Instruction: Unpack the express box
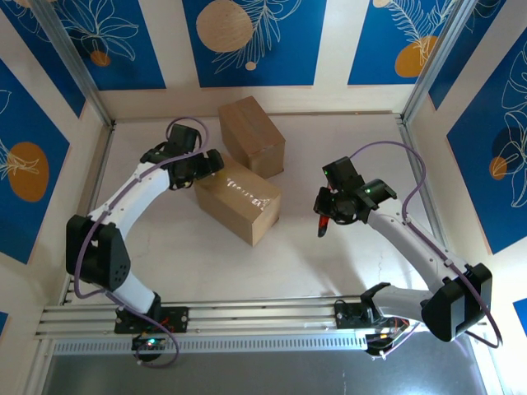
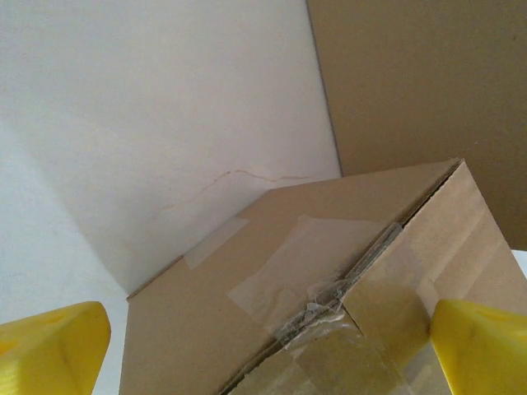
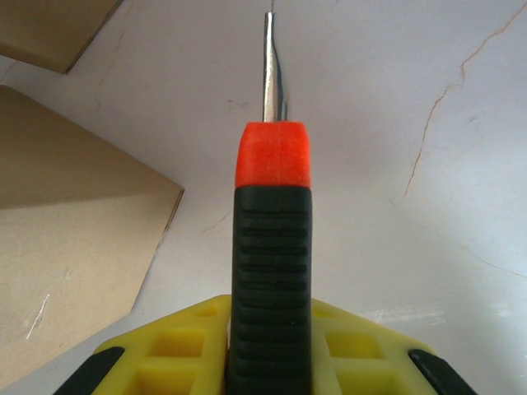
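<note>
Two pincers, one box to open.
Left pincer (image 1: 212, 162) is spread wide at the upper left end of the taped box (image 1: 239, 200), with a yellow finger (image 2: 53, 346) on each side of its corner, probably ready to hold it steady. Right pincer (image 1: 331, 211) is squeezed on a cutter (image 3: 272, 271), its thin blade (image 3: 269, 66) pointing out ahead, I think so it can slice the tape (image 2: 329, 288). The taped box sits in the middle of the picture, close beside a second box (image 1: 251, 136) above it. Bare table (image 1: 296, 243) lies between the blade and the box's right edge, so there is room to move in.
</note>
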Action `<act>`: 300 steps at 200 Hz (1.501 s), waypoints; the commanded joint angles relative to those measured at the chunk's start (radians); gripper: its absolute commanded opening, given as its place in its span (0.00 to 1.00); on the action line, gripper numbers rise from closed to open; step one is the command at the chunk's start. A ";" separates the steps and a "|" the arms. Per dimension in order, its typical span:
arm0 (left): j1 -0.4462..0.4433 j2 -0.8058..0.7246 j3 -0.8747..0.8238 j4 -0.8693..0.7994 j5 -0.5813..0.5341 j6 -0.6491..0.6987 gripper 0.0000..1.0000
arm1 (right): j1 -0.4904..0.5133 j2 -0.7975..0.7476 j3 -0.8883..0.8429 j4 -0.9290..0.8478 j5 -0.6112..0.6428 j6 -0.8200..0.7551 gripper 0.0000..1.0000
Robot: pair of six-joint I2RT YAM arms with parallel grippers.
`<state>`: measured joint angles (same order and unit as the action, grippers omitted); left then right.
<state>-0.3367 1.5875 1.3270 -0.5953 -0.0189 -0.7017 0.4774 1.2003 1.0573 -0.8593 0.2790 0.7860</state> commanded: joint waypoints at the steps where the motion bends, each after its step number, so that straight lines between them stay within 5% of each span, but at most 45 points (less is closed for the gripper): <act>1: -0.018 0.022 0.008 0.026 -0.015 0.010 1.00 | -0.001 -0.026 -0.016 0.009 -0.027 -0.008 0.00; 128: -0.047 -0.033 -0.022 0.116 -0.046 -0.001 1.00 | 0.033 0.045 -0.008 0.052 -0.057 0.002 0.00; 195: -0.045 -0.009 -0.046 0.204 0.025 -0.010 1.00 | 0.108 0.167 0.062 0.070 -0.042 0.003 0.00; 300: -0.047 0.036 -0.101 0.162 -0.038 0.032 1.00 | 0.102 0.298 0.182 0.071 -0.019 -0.047 0.00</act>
<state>-0.3763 1.6192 1.2713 -0.3954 -0.0196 -0.6979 0.5869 1.4635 1.1770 -0.7944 0.2558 0.7719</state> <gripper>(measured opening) 0.996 0.209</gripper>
